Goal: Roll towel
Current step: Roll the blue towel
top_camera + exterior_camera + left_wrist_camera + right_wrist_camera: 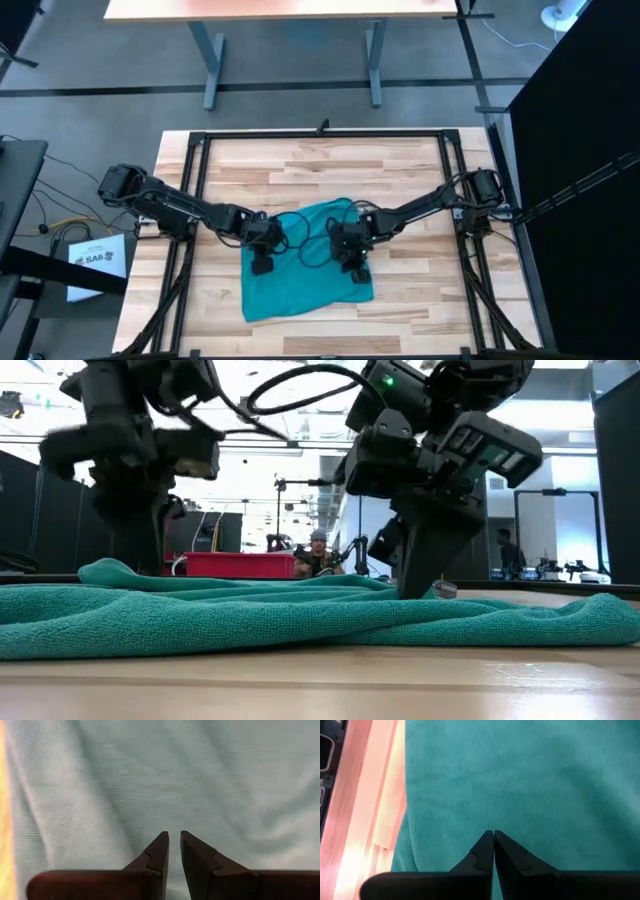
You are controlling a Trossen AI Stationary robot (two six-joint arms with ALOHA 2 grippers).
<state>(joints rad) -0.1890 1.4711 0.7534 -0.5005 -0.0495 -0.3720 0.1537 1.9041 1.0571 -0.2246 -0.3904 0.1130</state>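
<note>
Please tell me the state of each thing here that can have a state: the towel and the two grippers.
Plain teal soft cloth towel: spread on the wooden table, wrinkled, not rolled.
Left gripper: fingers nearly shut with a narrow gap, over the towel, holding nothing visible.
Right gripper: fingers shut, tips at the towel near its edge, no fold seen between them.

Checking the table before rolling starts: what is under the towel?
The towel lies on the wooden table, both claws, left claw and right claw, over it. Anything beneath the cloth is hidden.

A red bin point(238, 565) and a person point(318, 550) sit beyond the wooden table point(400, 165)
</note>
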